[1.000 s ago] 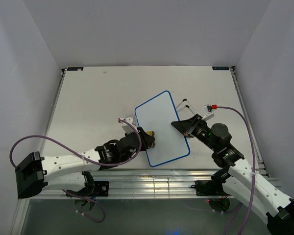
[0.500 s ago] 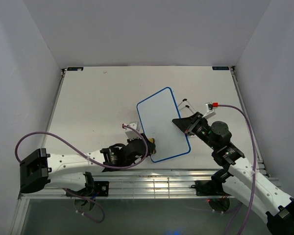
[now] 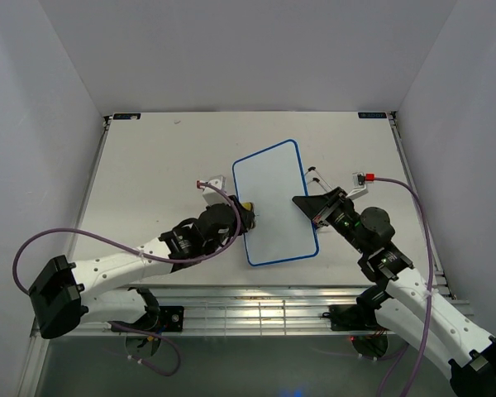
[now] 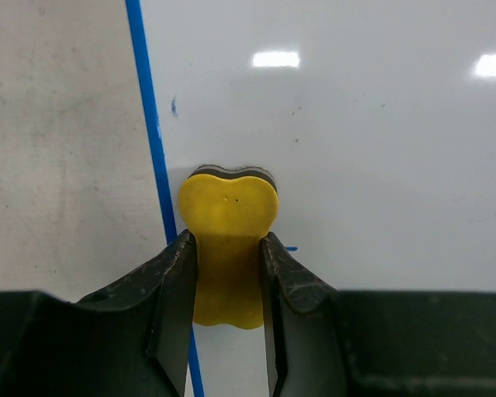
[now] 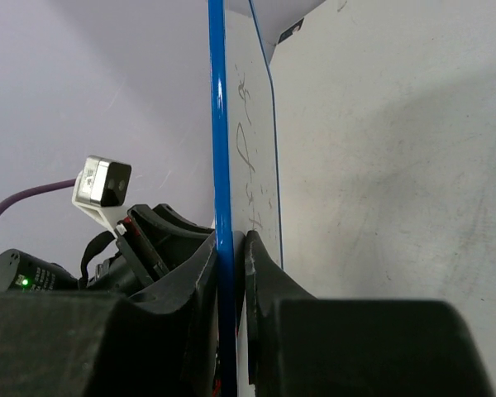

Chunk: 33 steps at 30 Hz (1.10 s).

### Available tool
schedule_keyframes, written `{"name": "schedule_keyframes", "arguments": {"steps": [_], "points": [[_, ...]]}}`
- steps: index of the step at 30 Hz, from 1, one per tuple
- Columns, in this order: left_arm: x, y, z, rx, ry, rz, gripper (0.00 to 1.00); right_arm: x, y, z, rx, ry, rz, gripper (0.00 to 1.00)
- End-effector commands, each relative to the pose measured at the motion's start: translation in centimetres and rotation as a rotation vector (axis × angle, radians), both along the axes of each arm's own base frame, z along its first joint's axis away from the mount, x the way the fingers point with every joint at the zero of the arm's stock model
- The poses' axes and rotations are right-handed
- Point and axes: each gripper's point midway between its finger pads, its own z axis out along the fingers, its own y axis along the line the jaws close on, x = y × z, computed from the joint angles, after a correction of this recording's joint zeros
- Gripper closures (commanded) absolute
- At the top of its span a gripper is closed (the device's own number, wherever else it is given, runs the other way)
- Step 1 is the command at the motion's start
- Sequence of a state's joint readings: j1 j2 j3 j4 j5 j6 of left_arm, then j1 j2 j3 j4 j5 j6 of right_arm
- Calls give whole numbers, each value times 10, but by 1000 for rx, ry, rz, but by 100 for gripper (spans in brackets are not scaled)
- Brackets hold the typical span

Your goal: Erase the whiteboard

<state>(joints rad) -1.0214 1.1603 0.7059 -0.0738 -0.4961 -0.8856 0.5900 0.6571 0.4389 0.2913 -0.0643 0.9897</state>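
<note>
The left arm [image 3: 124, 266] lies low over the tabletop [image 3: 149, 161], its white links and black joints stretching from the base at the near left corner up and rightward, with a purple cable [image 3: 45, 240] looping beside it. The left gripper [image 4: 227, 258] ends at the left edge of the whiteboard [image 3: 274, 194], and its two dark fingers are closed tight on the waist of a yellow eraser [image 4: 228, 212]. The eraser is a soft, lobed block with a thin dark felt layer at its far end. It rests on the board just inside the blue frame, and its near part overlaps that frame.

The whiteboard is held up at a tilt over the middle of the tabletop, slightly turned. It is a rounded rectangle with a glossy white face that reflects the ceiling lights and a narrow blue border. A small blue speck sits near the left border, a short blue dash lies just right of the eraser, and the right wrist view shows faint scribbles.

The right arm [image 3: 397, 277] rises from the near right corner, bent at the elbow, and reaches up and leftward. The right gripper [image 5: 231, 248] pinches the board's right edge, one black finger on each side of the blue rim and nearly closed on it. The tabletop is matte off-white and faintly scuffed.
</note>
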Motion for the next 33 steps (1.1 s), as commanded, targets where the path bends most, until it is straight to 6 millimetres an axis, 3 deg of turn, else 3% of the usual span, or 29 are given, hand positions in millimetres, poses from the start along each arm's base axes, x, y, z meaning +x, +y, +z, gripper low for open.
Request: {"name": "schedule_keyframes", "arguments": {"steps": [1, 6, 12, 16, 23, 27, 33], "points": [[12, -20, 34, -30, -96, -70, 100, -40, 8, 87, 276, -168, 169, 92], [12, -36, 40, -50, -103, -120, 100, -38, 7, 87, 277, -167, 156, 92], [-7, -41, 7, -65, -18, -148, 100, -36, 5, 98, 278, -189, 141, 92], [-15, -29, -25, -24, 40, -130, 100, -35, 6, 105, 284, -198, 142, 92], [9, 13, -57, 9, 98, -15, 100, -37, 6, 105, 273, -199, 152, 92], [28, 24, -48, 9, 69, 18, 100, -37, 8, 93, 259, -178, 157, 92], [45, 23, -32, -7, 44, 12, 100, -33, 10, 75, 231, -148, 151, 92]]}}
